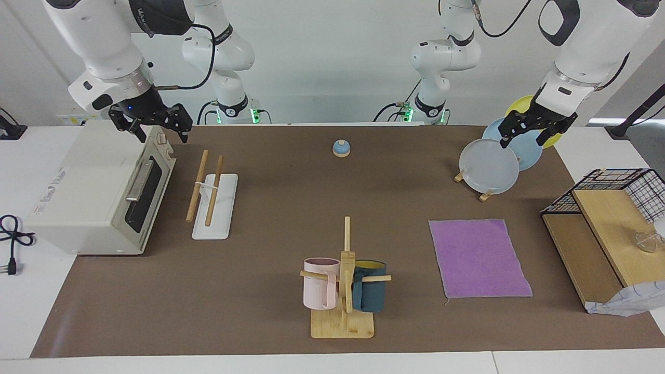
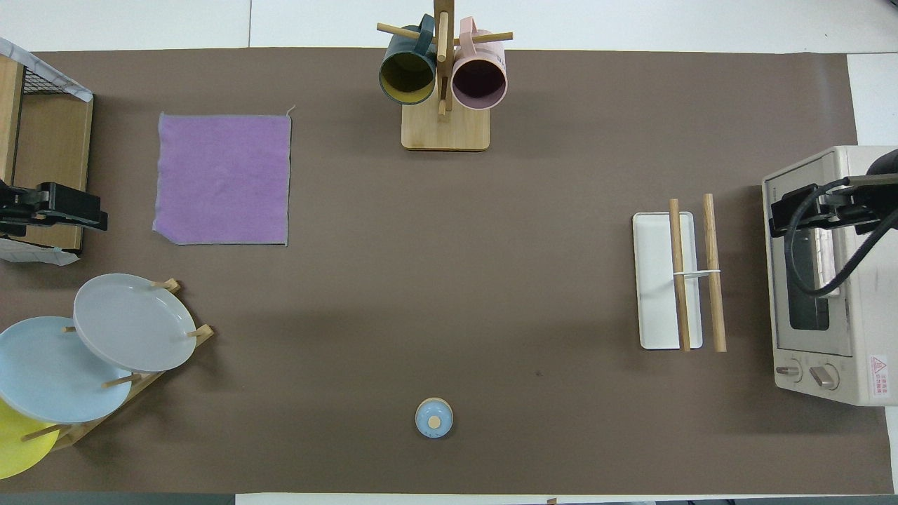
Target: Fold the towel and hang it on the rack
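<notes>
We are waiting, both arms raised: left gripper point(image 1: 531, 136) and right gripper point(image 1: 154, 126) spread apart, empty. Next, grasping the flat towel point(image 1: 478, 258) to fold, well apart from the rack point(image 1: 213, 200).

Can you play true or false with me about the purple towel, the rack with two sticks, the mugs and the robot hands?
1. The purple towel lies flat and unfolded on the table. True.
2. The towel already hangs on the rack. False: the rack's two wooden rods are bare, and the towel lies toward the left arm's end of the table.
3. Two mugs hang on the mug tree. True: a pink mug and a dark blue mug.
4. The left gripper holds the towel. False: it is open and empty, up over the plates.
5. The right gripper is over the toaster oven. True, and it is open.
</notes>
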### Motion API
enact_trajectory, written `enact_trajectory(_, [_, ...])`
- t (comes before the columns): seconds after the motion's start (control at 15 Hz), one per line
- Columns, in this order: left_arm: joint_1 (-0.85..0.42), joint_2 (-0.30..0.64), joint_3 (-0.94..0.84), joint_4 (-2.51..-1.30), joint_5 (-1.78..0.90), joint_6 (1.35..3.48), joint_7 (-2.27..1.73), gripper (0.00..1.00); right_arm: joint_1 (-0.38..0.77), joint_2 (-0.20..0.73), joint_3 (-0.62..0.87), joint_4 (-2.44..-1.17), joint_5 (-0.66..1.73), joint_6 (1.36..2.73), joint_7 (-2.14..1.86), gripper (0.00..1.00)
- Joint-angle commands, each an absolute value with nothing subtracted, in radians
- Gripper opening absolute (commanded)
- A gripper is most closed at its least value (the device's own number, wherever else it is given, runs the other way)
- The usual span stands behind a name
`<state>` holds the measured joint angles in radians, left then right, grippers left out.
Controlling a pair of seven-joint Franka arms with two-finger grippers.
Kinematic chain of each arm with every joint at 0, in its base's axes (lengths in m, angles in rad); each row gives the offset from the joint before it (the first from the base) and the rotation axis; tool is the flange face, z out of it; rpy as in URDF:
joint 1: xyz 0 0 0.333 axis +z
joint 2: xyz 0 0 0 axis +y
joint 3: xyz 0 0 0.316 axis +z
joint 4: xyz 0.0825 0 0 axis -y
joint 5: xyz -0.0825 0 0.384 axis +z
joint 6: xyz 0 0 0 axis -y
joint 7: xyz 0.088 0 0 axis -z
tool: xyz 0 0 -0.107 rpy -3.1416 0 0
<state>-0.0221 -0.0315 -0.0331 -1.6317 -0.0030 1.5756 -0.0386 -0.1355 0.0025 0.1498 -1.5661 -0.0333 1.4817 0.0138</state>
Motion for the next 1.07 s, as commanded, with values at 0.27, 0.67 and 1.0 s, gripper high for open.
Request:
enact_trajectory(0.27, [-0.021, -0.043, -0.038, -1.643, 0.012, 1.571, -0.032, 1.00, -0.140, -0.028, 0.155, -1.582, -0.018, 1.468, 0.011, 1.00])
enact_trajectory(0.67, [-0.005, -0.060, -0.034, -1.681, 0.009, 1.598, -0.048, 1.00, -0.140, -0.026, 0.155, -1.582, -0.020, 1.477, 0.011, 1.00])
enact_trajectory(1.0, [0.064, 0.006, -0.034, -1.844, 0.005, 1.868, -0.038, 1.00, -0.140, -0.026, 0.156, -1.583, -0.018, 1.476, 0.011, 1.00])
